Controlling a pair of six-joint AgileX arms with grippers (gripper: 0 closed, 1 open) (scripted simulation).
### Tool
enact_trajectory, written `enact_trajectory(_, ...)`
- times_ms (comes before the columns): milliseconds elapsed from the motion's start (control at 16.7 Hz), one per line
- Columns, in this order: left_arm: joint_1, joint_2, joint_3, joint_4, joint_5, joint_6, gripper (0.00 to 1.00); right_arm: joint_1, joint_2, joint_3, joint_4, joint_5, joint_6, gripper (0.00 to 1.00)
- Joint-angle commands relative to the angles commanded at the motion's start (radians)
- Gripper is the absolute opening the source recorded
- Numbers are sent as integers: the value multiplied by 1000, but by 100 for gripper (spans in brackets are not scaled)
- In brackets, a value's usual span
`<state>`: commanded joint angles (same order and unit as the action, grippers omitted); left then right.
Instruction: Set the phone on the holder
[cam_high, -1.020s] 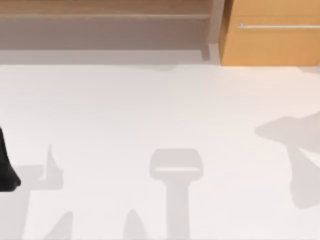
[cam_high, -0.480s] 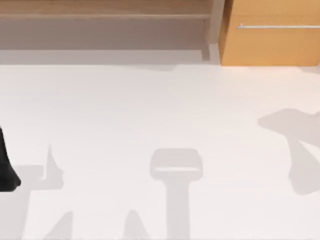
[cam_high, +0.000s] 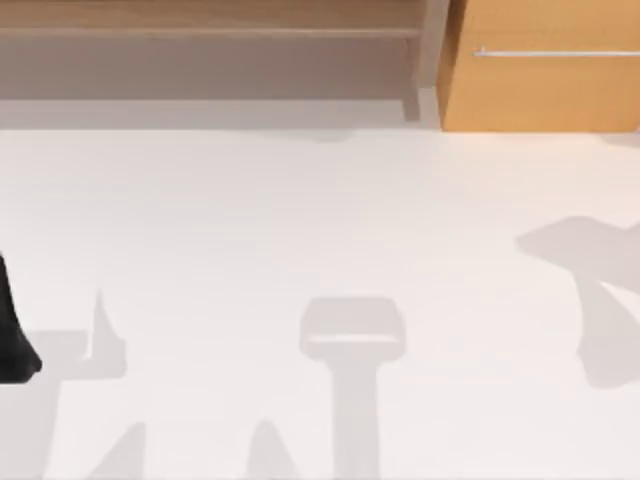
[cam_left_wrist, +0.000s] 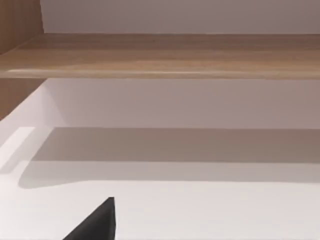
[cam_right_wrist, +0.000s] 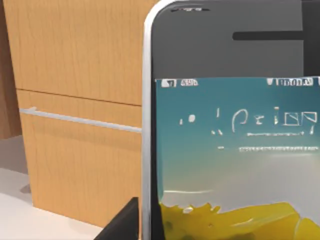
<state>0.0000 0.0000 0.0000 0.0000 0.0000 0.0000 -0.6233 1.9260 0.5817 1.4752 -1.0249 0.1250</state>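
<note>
Since a second ago, only the shadow at the table's right has shifted slightly. Right wrist view has the phone upright, close against the lens, before an orange wooden cabinet; its screen writing is unreadable. Left arm sits at the left edge. Finger state: cannot tell.

A white desk is seen from above — at its far edge a wooden shelf and an orange-brown cabinet are placed, side by side.
</note>
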Motion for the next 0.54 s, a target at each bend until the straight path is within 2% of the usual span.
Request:
enact_trajectory(180,0,0,0,0,0,0,100,0,0,0,0,0,0,98)
enact_trajectory(540,0,0,0,0,0,0,100,0,0,0,0,0,0,100)
